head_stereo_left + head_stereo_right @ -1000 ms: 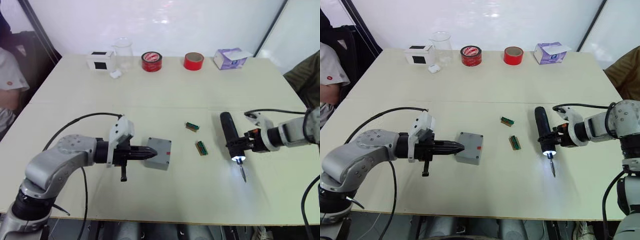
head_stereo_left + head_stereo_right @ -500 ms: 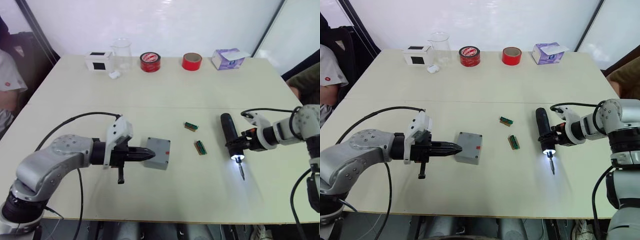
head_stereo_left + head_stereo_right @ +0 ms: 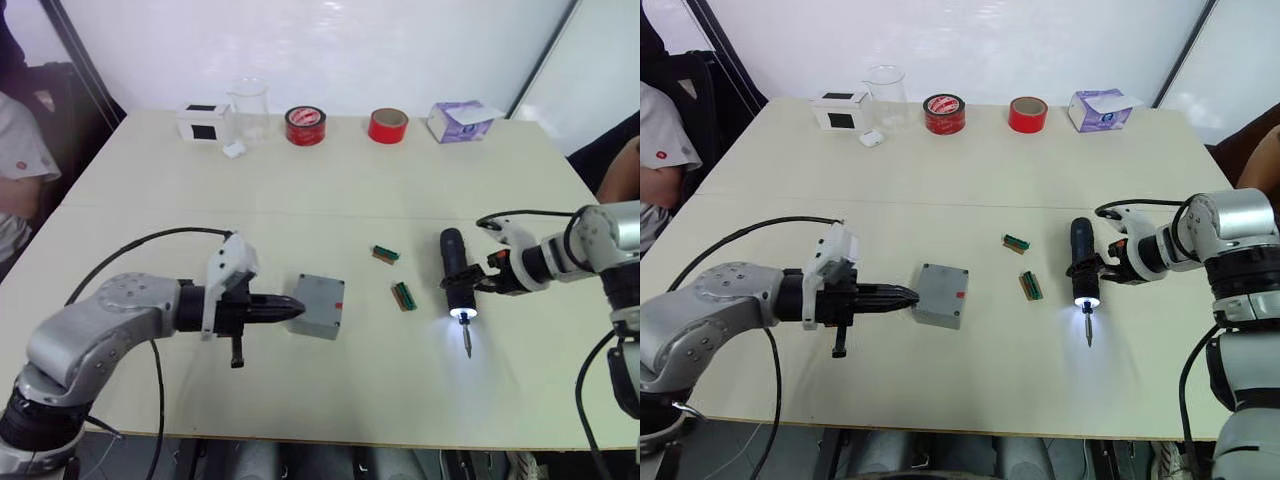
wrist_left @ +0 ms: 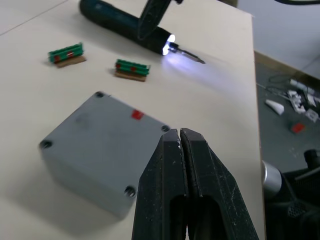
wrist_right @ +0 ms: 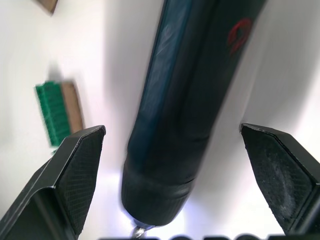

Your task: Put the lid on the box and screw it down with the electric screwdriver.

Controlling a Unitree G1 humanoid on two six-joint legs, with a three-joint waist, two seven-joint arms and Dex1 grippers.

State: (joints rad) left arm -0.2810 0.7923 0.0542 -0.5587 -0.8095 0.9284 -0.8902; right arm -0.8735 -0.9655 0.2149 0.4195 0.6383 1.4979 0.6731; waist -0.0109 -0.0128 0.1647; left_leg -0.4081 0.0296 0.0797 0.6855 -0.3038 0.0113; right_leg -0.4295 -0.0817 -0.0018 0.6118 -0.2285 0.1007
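The grey box [image 3: 320,306] stands on the table left of centre, and the lid [image 4: 100,137] lies flush on top of it, with corner screw holes and a small red mark. My left gripper [image 3: 298,306] is shut and holds nothing; its tips rest at the box's left edge. To the right, the dark electric screwdriver [image 3: 455,272] lies on the table. Its tip light is on and its bit points toward the near edge. My right gripper [image 5: 172,129] is open and straddles the screwdriver's body, with a gap showing on each side.
Two small green parts [image 3: 385,254] [image 3: 403,295] lie between box and screwdriver. Along the far edge stand a white box with black square [image 3: 201,121], a clear beaker [image 3: 248,105], two red tape rolls [image 3: 305,125] [image 3: 387,125] and a purple tissue box [image 3: 462,120]. A person [image 3: 20,170] sits at left.
The screwdriver's bit end has swung left, so it now lies straighter toward the near edge, and my right gripper has shifted with it. My left gripper stays at the box.
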